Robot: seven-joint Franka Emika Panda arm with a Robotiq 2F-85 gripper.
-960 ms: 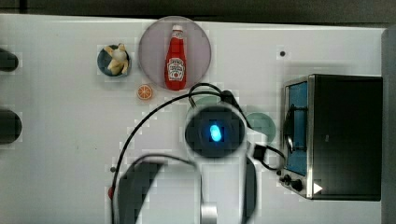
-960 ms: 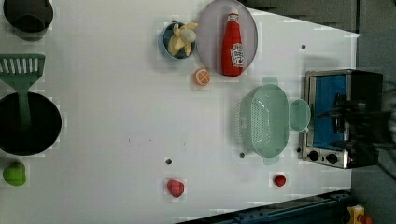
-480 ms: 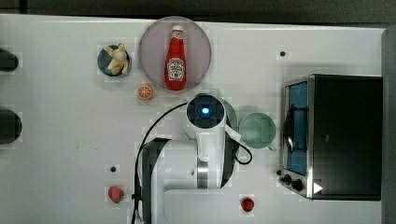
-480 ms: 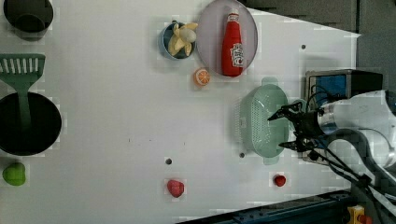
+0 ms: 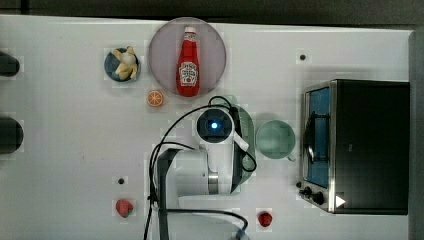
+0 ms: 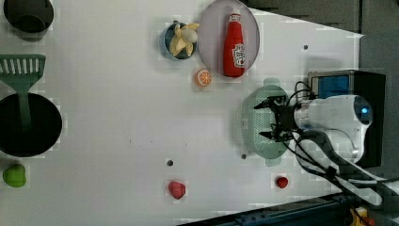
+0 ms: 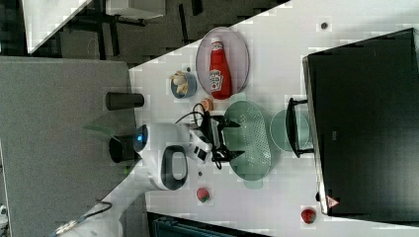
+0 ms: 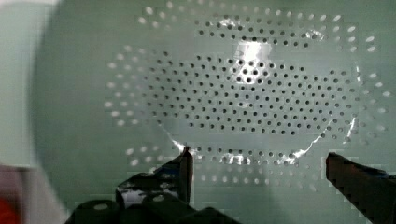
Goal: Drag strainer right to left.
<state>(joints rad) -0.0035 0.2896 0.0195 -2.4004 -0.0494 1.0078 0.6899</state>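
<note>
Spread wide, the gripper (image 6: 269,120) is seen above the strainer (image 6: 256,120) in the left view, its two dark fingers (image 8: 184,170) held apart over the perforated bowl with nothing grasped between them. In the wrist view the dotted green bowl fills the view beyond the fingers, both within its width.

Going left to right across the left view, a dark pot (image 6: 28,125) with a green spatula (image 6: 21,70) is found at the edge, and a green fruit (image 6: 14,175) lies below it. A blue bowl (image 6: 176,40) of banana pieces, an orange slice (image 6: 203,77) and a plate (image 6: 207,33) bearing a ketchup bottle (image 6: 235,44) are placed further along. The strainer is set just beside the toaster oven (image 6: 371,89), below the plate. In the top view a green cup (image 5: 275,140) is seen between strainer and oven. Two strawberries (image 6: 177,189) are laid near the table's lower edge.
</note>
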